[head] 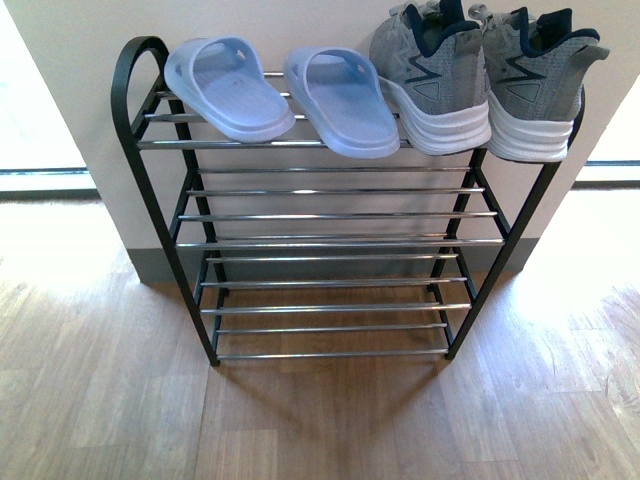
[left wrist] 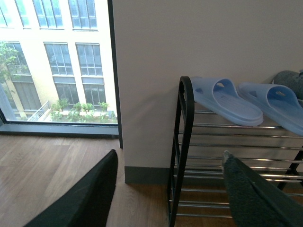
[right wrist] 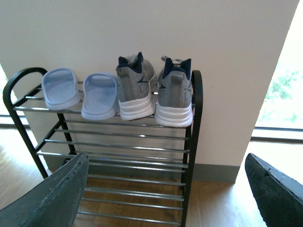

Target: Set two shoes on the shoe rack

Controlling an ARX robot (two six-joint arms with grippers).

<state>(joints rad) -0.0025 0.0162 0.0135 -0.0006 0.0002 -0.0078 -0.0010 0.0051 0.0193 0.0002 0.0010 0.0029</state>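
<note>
Sneakers and slides set on the top shelf of the shoe rack, both grippers held apart and empty.

Nearest in each wrist view are the dark fingers: the left gripper (left wrist: 170, 189) is seen with its jaws spread wide, nothing between them, and the right gripper (right wrist: 170, 189) is likewise spread wide with nothing held. Beyond them the wood floor (head: 320, 420) is seen, and on it the shoe rack (head: 340, 240) is stood against the pale wall (head: 80, 90). Its three lower shelves of chrome rods are bare. On the rack's top shelf four shoes are lined up, heels toward the robot: the two pale blue slides (head: 290, 90) toward the rack's left end, the two grey sneakers (head: 485, 85) just beside them at its right end, touching each other.
</note>
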